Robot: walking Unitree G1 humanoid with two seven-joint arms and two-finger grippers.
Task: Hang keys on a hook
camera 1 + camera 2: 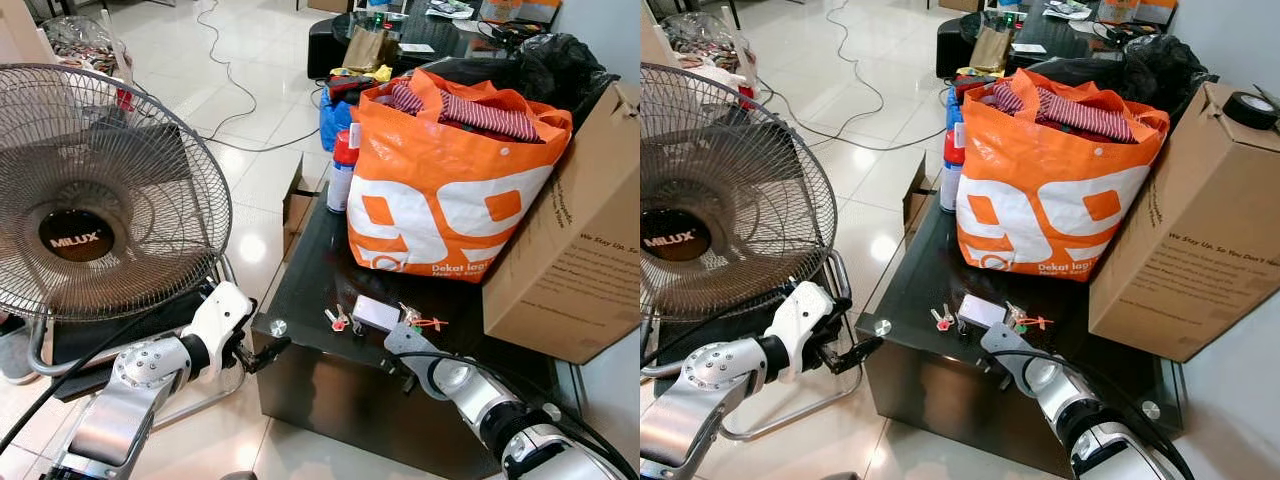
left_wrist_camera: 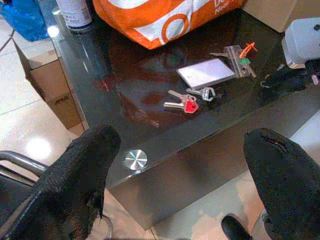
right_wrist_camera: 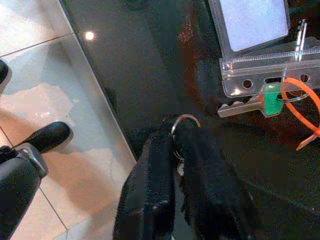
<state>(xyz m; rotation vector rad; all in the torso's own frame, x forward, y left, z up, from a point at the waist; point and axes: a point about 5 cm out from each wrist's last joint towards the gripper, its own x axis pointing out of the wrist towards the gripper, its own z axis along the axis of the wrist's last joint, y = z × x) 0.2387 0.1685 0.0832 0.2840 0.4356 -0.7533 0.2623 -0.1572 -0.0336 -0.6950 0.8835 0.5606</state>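
Item: keys (image 2: 184,101), red-headed bunch, lying flat on the black glass table (image 1: 300,290) near its front edge, beside a clear card holder (image 2: 205,73); blades point away from that holder. We see our right gripper (image 3: 175,145) clenched on a metal key ring (image 3: 182,121) in its wrist view. A green-headed key (image 3: 255,101) lies near it. Our left gripper (image 2: 182,170) hangs released off the table corner.

Open front edge, crowded back

Keys and card holder at table (image 1: 300,270) front; orange bag (image 1: 440,180) at 12, box (image 1: 575,250) at 2, fan (image 1: 90,190) at 10.
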